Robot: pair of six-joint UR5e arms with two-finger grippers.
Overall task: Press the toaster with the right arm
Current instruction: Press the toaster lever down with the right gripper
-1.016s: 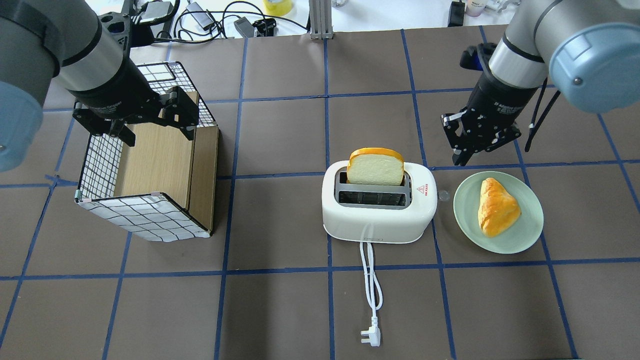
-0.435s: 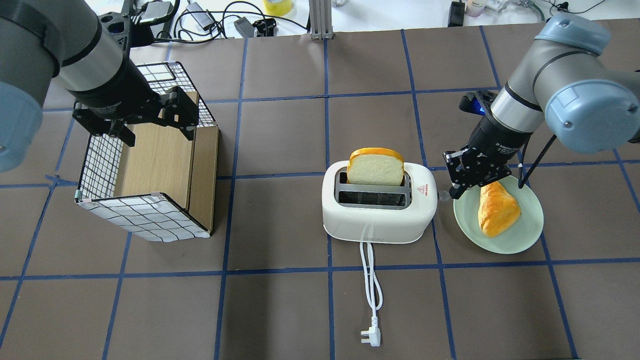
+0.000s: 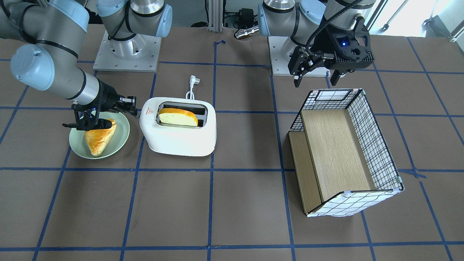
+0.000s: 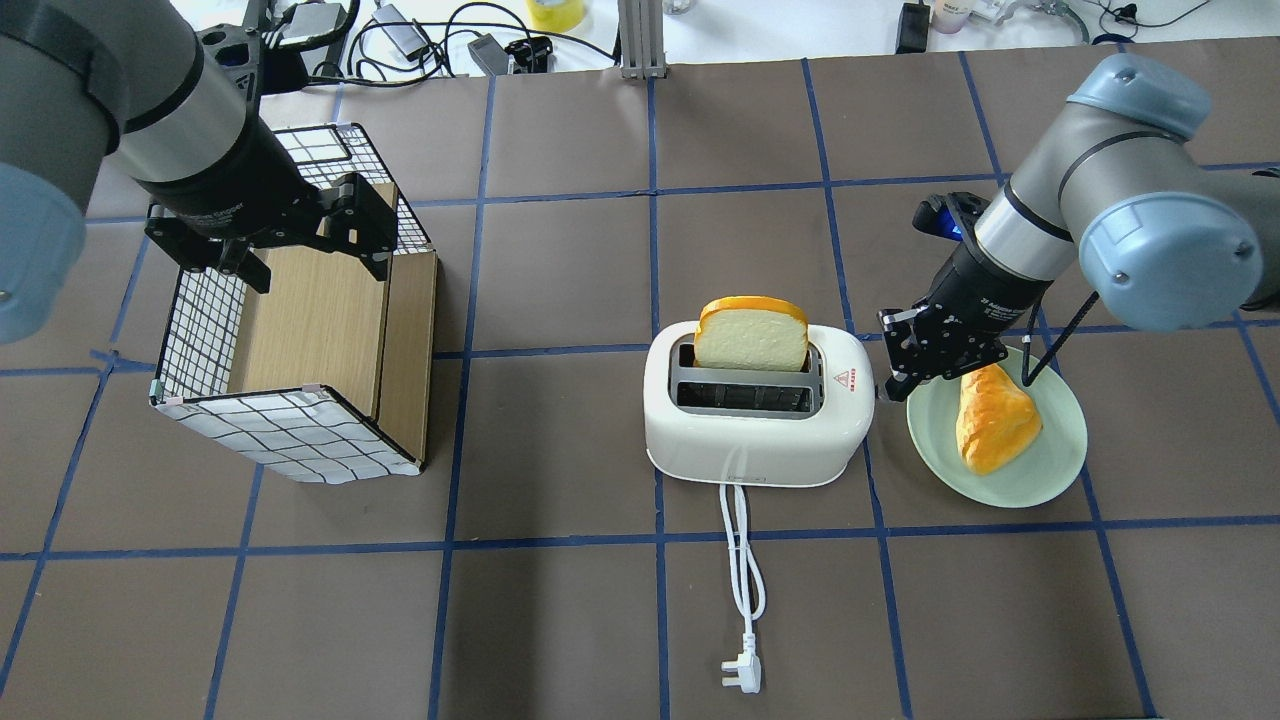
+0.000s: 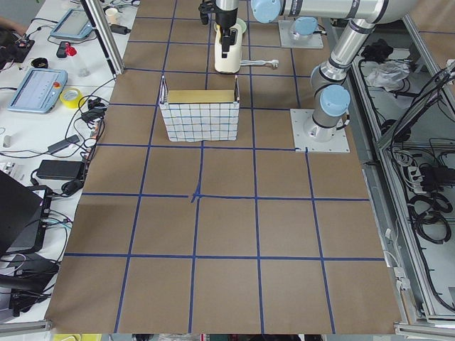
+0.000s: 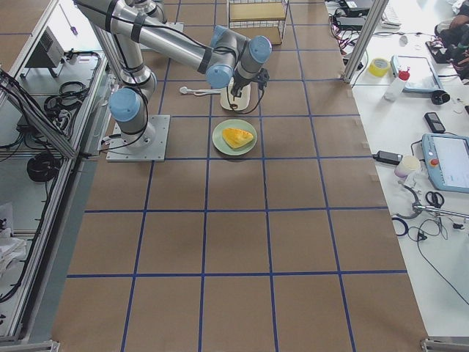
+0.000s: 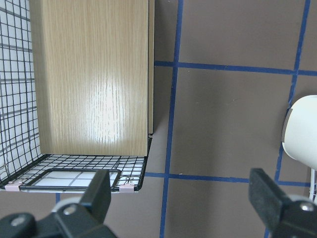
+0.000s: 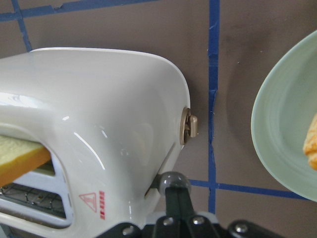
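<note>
White toaster (image 4: 757,440) near the middle of the brown gridded table (image 4: 560,620), standing upright with its slots up. Its long axis runs across the table from the robot's left to its right, the two slots parallel to it. The far slot holds a slice of bread (image 4: 751,335) on edge. The end with the red triangle (image 4: 843,379) and a small round knob (image 8: 190,126) points toward the green plate (image 4: 1050,470), which carries a pastry (image 4: 990,415). The cord (image 4: 740,560) and plug (image 4: 742,675) trail off the robot-side wall. The right gripper (image 4: 890,388), fingers pressed together, sets its tip (image 8: 173,182) against that knob end at a dark slot. The left gripper (image 4: 315,262), fingers spread wide, hangs over the wire basket (image 4: 290,430), well apart from the toaster.
</note>
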